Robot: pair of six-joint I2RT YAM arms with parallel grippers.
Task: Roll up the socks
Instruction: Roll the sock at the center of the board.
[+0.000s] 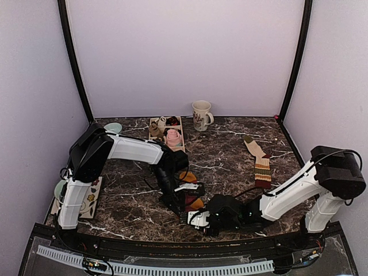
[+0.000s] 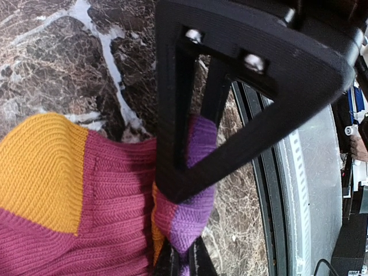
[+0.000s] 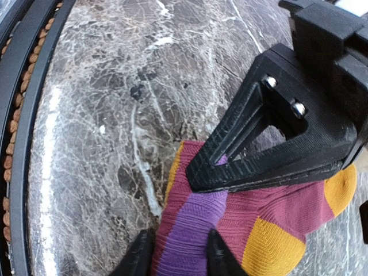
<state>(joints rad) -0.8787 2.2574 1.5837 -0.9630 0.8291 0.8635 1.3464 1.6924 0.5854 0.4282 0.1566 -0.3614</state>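
A striped sock (image 1: 192, 201), maroon, purple and orange, lies bunched near the table's front middle. My left gripper (image 1: 183, 214) is shut on its purple cuff; in the left wrist view the cuff (image 2: 192, 213) runs down between the closed fingertips of that gripper (image 2: 181, 261). My right gripper (image 1: 199, 218) comes in from the right. In the right wrist view its fingers (image 3: 141, 256) press on both sides of the sock's purple band (image 3: 190, 230), and the orange heel (image 3: 270, 247) lies to the right. A second striped sock (image 1: 261, 167) lies flat at the right.
A wooden tray (image 1: 156, 122) at the back holds a pink bundle (image 1: 173, 137) and small dark items. A mug (image 1: 201, 115) stands to the right of it. A green bowl (image 1: 113, 127) and a plate (image 1: 60, 190) sit at the left. The black front rail (image 3: 23, 144) runs close by.
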